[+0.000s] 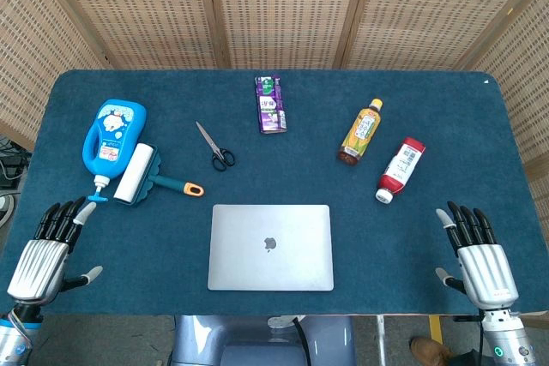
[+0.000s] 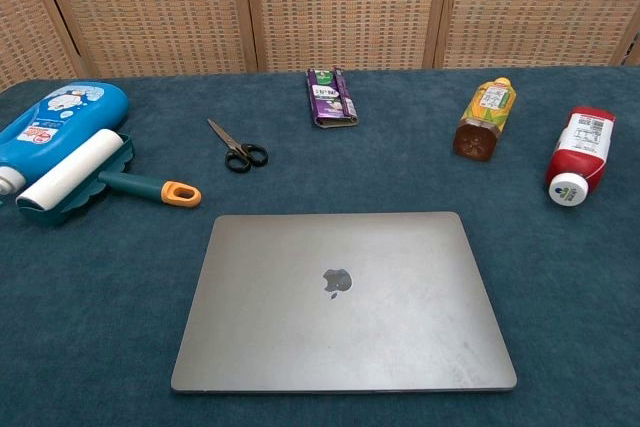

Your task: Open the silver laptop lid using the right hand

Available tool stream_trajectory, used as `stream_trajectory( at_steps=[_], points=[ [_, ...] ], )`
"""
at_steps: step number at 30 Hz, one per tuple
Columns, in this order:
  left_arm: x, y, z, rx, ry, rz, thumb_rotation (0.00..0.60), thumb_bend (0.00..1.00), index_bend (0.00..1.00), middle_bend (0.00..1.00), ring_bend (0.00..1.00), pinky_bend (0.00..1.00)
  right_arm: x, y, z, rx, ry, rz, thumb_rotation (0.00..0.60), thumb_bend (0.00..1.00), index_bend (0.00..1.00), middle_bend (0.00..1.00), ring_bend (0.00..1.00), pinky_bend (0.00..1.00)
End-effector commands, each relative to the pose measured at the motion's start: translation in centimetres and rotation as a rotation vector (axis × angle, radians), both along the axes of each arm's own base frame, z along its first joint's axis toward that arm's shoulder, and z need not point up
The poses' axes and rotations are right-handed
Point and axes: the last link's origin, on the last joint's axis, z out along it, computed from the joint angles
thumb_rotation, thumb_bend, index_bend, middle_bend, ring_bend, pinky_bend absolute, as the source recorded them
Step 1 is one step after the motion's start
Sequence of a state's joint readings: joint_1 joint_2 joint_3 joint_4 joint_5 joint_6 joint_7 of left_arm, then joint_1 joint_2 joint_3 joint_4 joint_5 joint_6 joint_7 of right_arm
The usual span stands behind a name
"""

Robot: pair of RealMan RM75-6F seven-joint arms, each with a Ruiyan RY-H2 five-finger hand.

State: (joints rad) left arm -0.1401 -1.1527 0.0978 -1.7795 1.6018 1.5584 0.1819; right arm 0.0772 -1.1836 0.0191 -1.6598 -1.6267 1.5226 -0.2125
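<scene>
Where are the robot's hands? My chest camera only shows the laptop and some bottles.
Observer: The right hand hovers near the table's front right corner, apart from the laptop.
Operator: Is it holding anything?
Observer: No, its fingers are spread and hold nothing.
Operator: And the other one?
Observer: The left hand hovers at the front left corner, also holding nothing, just below the blue bottle.

Scissors (image 1: 216, 147), lint roller (image 1: 141, 176), bottles lying flat
</scene>
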Motion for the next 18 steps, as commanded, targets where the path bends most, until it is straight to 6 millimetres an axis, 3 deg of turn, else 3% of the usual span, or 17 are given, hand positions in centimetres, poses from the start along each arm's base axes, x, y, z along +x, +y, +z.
stream_trajectory(
  at_steps=[1, 8, 18],
  points=[
    [-0.1, 0.0, 0.1, 0.001, 0.001, -0.004, 0.6, 0.0, 0.0, 0.0, 0.0, 0.0, 0.2, -0.1, -0.5, 0.018, 0.009, 0.01, 0.6, 0.0, 0.0, 0.0, 0.0, 0.0],
    [-0.1, 0.3, 0.1, 0.008, 0.006, -0.003, 0.6, 0.0, 0.0, 0.0, 0.0, 0.0, 1.7, -1.0, -2.6, 0.153, 0.037, 0.088, 0.6, 0.0, 0.0, 0.0, 0.0, 0.0],
    [-0.2, 1.4, -0.4, 0.0, 0.013, 0.021, 0.6, 0.0, 0.0, 0.0, 0.0, 0.0, 10.3, -4.4, -7.6, 0.566, -0.013, 0.367, 0.6, 0.0, 0.0, 0.0, 0.0, 0.0]
  ],
)
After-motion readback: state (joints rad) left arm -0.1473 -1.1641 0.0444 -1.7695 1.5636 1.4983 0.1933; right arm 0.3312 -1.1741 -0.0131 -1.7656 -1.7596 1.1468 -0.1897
